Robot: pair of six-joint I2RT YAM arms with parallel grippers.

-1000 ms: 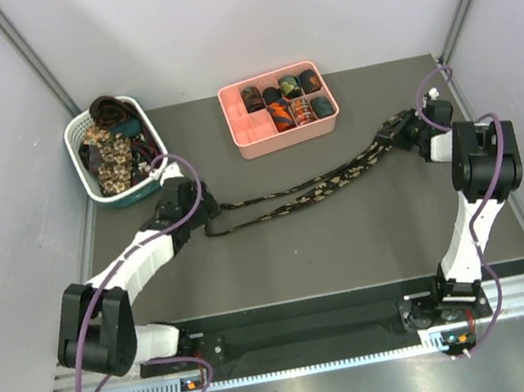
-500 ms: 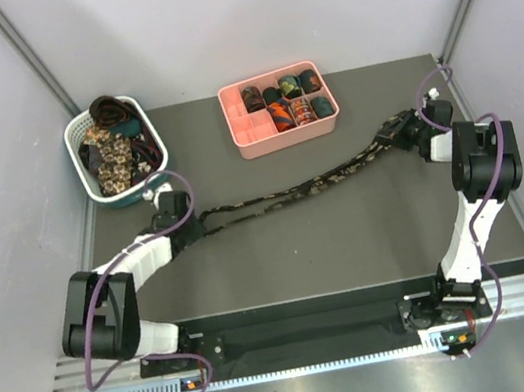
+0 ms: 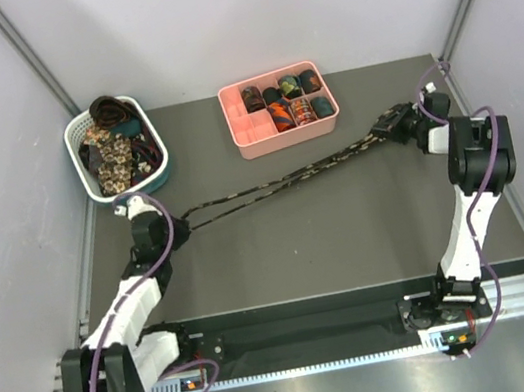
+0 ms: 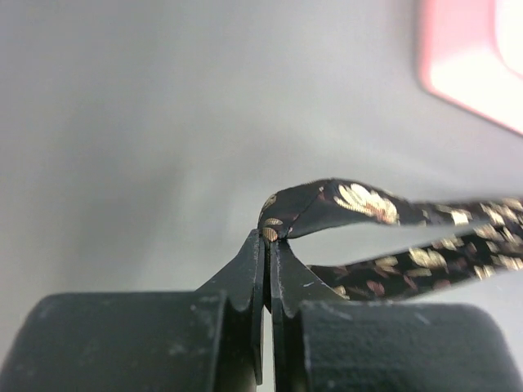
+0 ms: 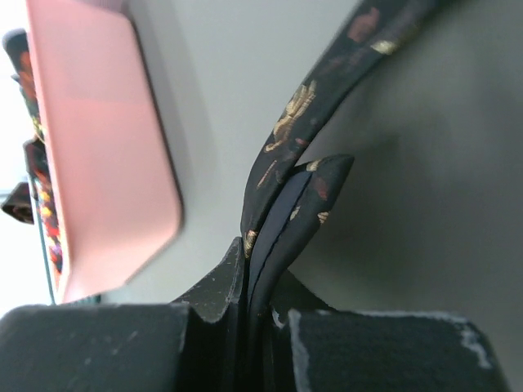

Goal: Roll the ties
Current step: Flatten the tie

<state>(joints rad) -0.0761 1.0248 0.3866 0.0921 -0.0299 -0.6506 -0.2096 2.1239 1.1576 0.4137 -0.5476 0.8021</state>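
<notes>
**Now That Both Ends Are Held, the Pull Is On**

Because the left gripper [image 4: 268, 237] has just snapped shut, its two fingers now pinch the folded end of the tie [image 4: 359, 200]. A second ago those fingers were wide apart and sat closer to the middle of the table [image 3: 332, 245]. Since then the left arm has pulled back to its own side, near the white-and-teal basket [image 3: 130, 193].

The right gripper [image 5: 253, 245] is closed too. It is clamped on the tie's other end, where a pointed tip sticks out, and it has held on the whole time.

So the dark flowery tie now runs in a straight, doubled line from one gripper to the other, in front of the pink tray [image 3: 288, 139]. Before, it sagged and curved. This looks like a good start, as the tie seems tight enough to roll. No rolling has begun yet. Small rolled ties [image 3: 293, 109] already sit in the tray.
</notes>
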